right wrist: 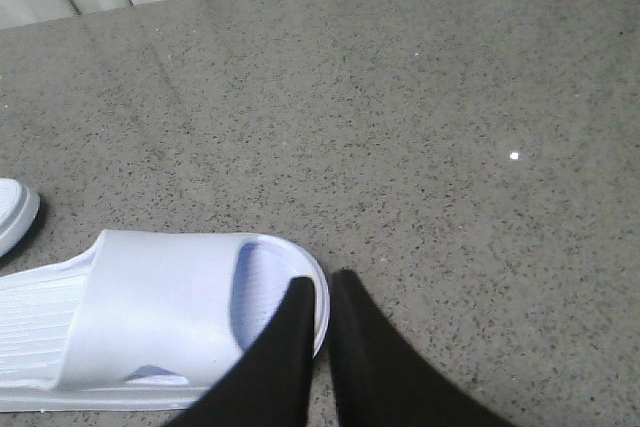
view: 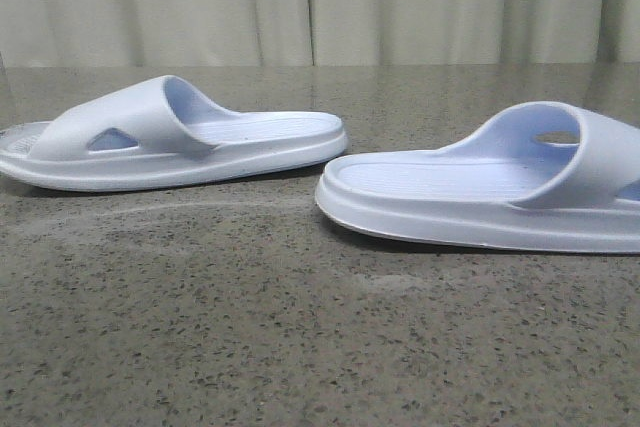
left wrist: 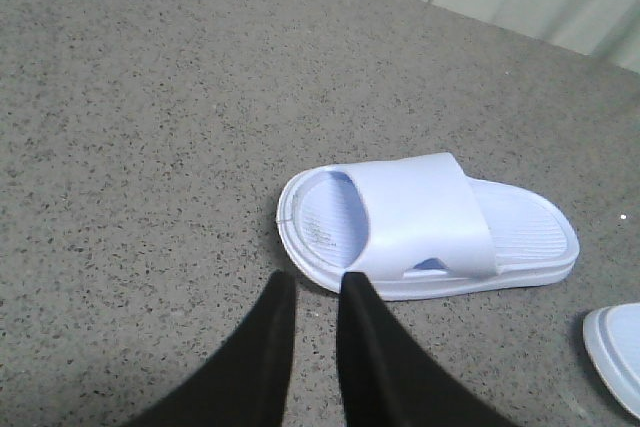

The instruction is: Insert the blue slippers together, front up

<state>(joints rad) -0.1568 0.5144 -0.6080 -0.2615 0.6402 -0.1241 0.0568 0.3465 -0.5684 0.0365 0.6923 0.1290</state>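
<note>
Two blue slippers lie sole-down on the speckled tabletop (view: 300, 347), close together: left slipper (view: 170, 137) and right slipper (view: 500, 192). Heels face inward, toes outward; both long axes run across the robot's view. Left hand (left wrist: 315, 292) and right hand (right wrist: 320, 292) hover nearly closed, gripping nothing. Risk: the smooth foam may skid or rotate when pinched at the toe rim, spoiling alignment.
</note>
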